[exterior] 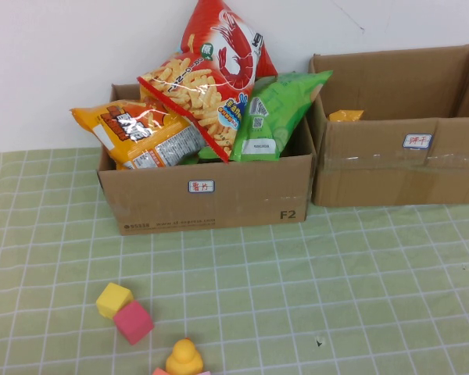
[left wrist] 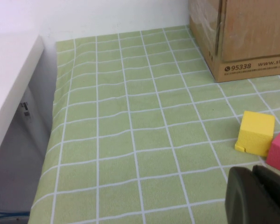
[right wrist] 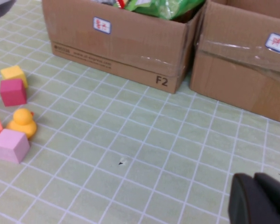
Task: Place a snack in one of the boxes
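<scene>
Two brown cardboard boxes stand at the back of the green checked cloth. The left box (exterior: 211, 195) (right wrist: 126, 51) is heaped with snack bags: an orange one (exterior: 137, 133), a red shrimp bag (exterior: 227, 43) and a green one (exterior: 277, 113). The wider taped box (exterior: 391, 168) (right wrist: 242, 79) shows only a small yellow packet (exterior: 345, 116) inside. Neither arm appears in the high view. My left gripper (left wrist: 253, 173) is shut and empty, low over the cloth near the yellow cube. My right gripper (right wrist: 254, 179) is shut and empty, over bare cloth in front of the wider box.
A yellow cube (exterior: 113, 299), a pink cube (exterior: 133, 323) and a yellow duck (exterior: 184, 358) sit near the front left, with a pale pink cube (right wrist: 10, 145) beside the duck. A white shelf (left wrist: 9, 88) borders the cloth's left edge.
</scene>
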Action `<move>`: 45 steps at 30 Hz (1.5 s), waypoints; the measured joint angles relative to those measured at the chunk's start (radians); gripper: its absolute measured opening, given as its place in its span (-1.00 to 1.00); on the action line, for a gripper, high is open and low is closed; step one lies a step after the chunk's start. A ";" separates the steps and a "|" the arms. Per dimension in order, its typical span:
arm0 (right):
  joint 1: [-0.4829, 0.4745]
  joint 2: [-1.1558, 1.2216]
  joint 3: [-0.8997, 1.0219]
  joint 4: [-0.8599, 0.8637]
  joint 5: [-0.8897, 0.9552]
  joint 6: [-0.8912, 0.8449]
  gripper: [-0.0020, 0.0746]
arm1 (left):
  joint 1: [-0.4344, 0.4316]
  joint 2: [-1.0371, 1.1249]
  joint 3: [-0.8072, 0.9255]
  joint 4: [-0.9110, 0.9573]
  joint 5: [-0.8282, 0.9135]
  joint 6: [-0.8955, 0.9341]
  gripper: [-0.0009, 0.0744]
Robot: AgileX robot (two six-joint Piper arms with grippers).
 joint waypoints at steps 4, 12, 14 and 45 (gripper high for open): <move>0.011 0.000 0.000 0.000 0.000 0.000 -0.95 | 0.000 -0.001 0.000 0.000 0.000 0.000 -0.98; 0.004 -0.037 0.049 -0.062 -0.110 0.039 -0.95 | 0.000 -0.002 0.000 0.000 0.000 0.000 -0.98; -0.018 -0.077 0.112 -0.064 -0.206 0.076 -0.95 | 0.000 -0.002 0.000 0.000 0.000 0.002 -0.98; -0.075 -0.106 0.412 -0.497 -0.440 0.675 -0.95 | 0.000 -0.002 0.000 0.000 0.000 0.002 -0.98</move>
